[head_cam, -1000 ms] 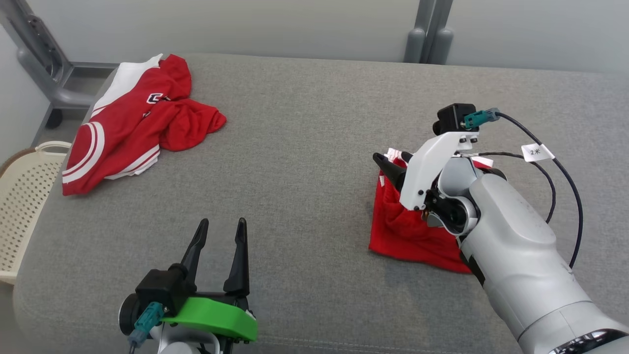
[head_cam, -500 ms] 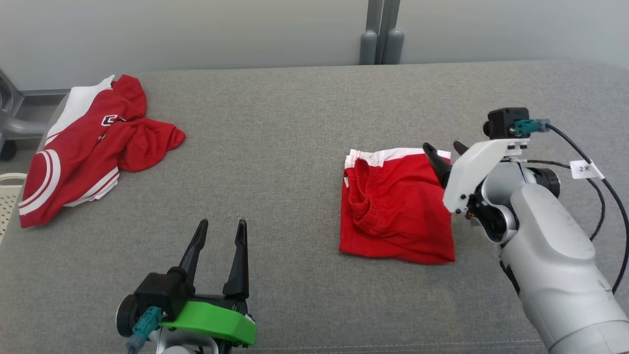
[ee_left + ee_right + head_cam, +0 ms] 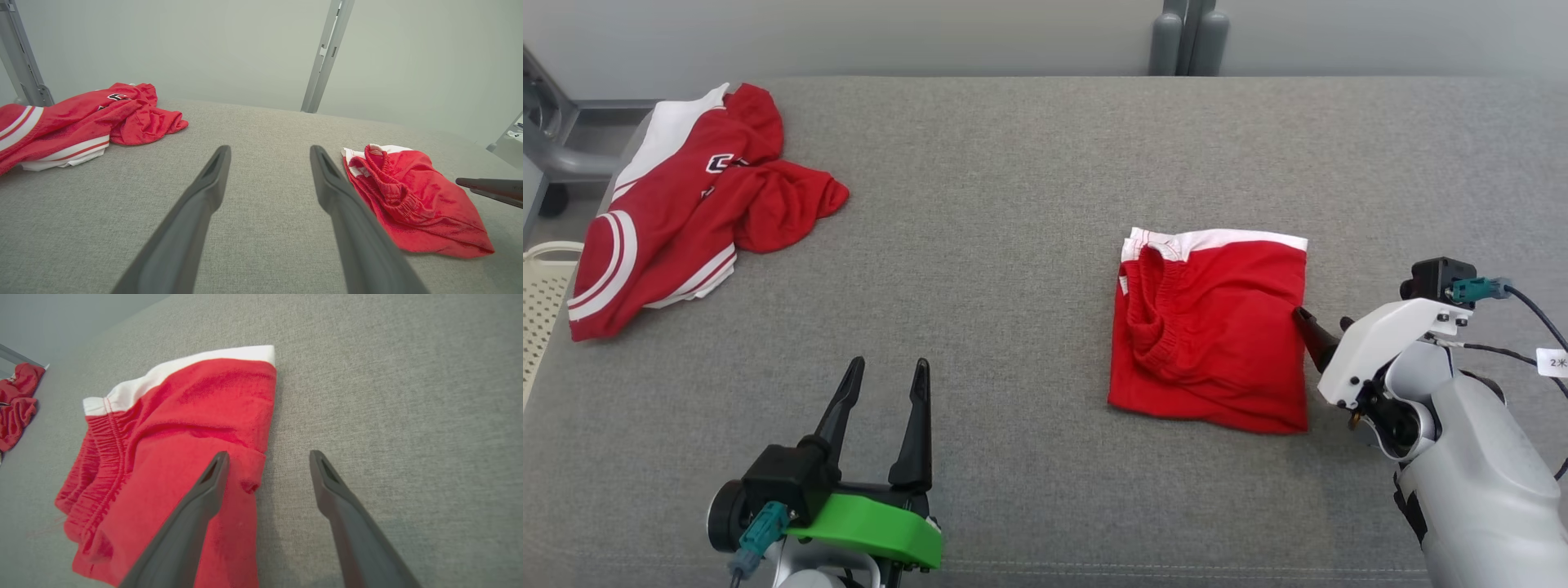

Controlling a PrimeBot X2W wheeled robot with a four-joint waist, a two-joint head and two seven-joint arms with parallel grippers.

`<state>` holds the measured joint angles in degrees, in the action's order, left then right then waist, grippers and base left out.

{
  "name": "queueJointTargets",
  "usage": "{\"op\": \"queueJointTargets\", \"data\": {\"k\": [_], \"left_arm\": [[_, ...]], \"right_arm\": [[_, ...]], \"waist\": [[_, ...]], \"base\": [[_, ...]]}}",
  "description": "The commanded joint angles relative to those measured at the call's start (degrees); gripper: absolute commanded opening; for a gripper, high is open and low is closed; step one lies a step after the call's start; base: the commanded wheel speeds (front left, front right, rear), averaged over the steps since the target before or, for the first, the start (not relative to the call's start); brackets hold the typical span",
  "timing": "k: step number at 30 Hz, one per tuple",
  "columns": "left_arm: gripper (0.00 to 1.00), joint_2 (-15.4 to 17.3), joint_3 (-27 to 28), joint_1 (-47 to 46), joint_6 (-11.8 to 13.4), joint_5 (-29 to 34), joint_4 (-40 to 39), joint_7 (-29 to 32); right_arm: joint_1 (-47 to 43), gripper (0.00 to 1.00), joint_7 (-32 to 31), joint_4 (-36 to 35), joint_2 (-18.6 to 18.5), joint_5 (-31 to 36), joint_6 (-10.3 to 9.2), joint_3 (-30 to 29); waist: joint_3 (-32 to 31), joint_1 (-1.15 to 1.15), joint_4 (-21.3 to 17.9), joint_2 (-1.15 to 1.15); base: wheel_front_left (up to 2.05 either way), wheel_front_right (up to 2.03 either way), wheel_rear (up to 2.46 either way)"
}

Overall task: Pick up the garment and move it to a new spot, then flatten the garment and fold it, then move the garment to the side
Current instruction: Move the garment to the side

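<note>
1. Two red garments on the grey table, and the shorts are the ones to watch: folded into a rough square, lying flat right of centre.
2. White band along their far edge, gathered elastic bunched down the left side, and the near edge a little uneven.
3. Right gripper sits at the shorts' right edge, jaws wide, nothing between them.
4. From the right wrist, that gripper straddles the edge of the shorts: one finger over red cloth, the other over bare table. Whether the finger touches the cloth, I can't tell.
5. Left gripper is near the front edge, left of centre, well apart from the shorts, jaws wide and empty too.
6. From the left wrist, its gripper points across the open table, with the shorts off to the right and the right gripper poking in just past them.
7. Far left corner: a red jersey with white stripes, crumpled in a heap, well apart from everything else. It shows from the left wrist and, as a small scrap, from the right wrist.
8. Beyond the table's left edge, a pale perforated basket; behind the far edge, a grey post against the wall.
</note>
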<state>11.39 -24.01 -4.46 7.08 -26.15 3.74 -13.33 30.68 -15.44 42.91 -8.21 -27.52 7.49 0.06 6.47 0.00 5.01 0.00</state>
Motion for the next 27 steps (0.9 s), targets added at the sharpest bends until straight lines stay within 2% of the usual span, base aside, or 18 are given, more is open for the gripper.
{"op": "queueJointTargets", "data": {"k": [1,11,12,13,14,16,17,24,27], "left_arm": [[1.0,0.3,0.13,-0.99,0.29,0.22,-0.27,0.11],[1.0,0.55,-0.22,-1.1,0.32,-0.07,0.14,-0.06],[1.0,0.57,-0.25,-1.08,0.33,-0.11,0.17,-0.09],[1.0,0.6,-0.29,-1.06,0.34,-0.15,0.19,-0.11],[1.0,0.63,-0.32,-1.02,0.36,-0.19,0.2,-0.11],[1.0,0.69,-0.35,-0.87,0.46,-0.24,0.16,-0.17],[1.0,0.66,-0.39,-0.77,0.58,-0.22,0.06,-0.22],[1.0,0.8,-0.79,-0.53,0.45,0.44,-1.04,-0.53],[1.0,1.14,-0.74,-0.51,0.74,0.67,-1.63,-0.61]], "right_arm": [[-0.51,1.0,-0.32,0.43,0.25,-0.91,0.0,-0.8],[1.22,1.0,-2.99,4.57,1.69,-4.07,0.0,-3.34],[1.32,0.85,-2.83,5.02,1.6,-3.72,0.0,-3.21],[1.61,0.49,-2.51,5.36,1.53,-3.4,0.0,-3.03],[1.97,0.38,-2.13,5.66,1.48,-3.02,0.0,-2.84],[2.61,0.1,-1.48,5.98,1.17,-2.05,0.0,-1.95],[2.79,0.0,-1.05,6.01,0.93,-1.55,0.0,-1.43],[4.15,0.0,0.61,6.11,-0.95,1.48,0.0,1.98],[5.15,0.0,1.09,5.68,-1.3,1.95,0.0,3.32]], "waist": [[1.18,0.0,1.47,0.0],[1.64,0.0,4.23,0.0],[1.61,0.0,4.38,0.0],[1.57,0.0,4.5,0.0],[1.53,0.0,4.59,0.0],[1.47,0.0,4.66,0.0],[1.43,0.0,4.62,0.0],[1.25,0.0,2.88,0.0],[1.05,0.0,0.99,0.0]], "base": [[0.0,0.0,0.0],[0.0,0.0,0.0],[0.0,0.0,0.0],[0.0,0.0,0.0],[0.0,0.0,0.0],[0.0,0.0,0.0],[0.0,0.0,0.0],[0.0,0.0,0.0],[0.0,0.0,0.0]]}}
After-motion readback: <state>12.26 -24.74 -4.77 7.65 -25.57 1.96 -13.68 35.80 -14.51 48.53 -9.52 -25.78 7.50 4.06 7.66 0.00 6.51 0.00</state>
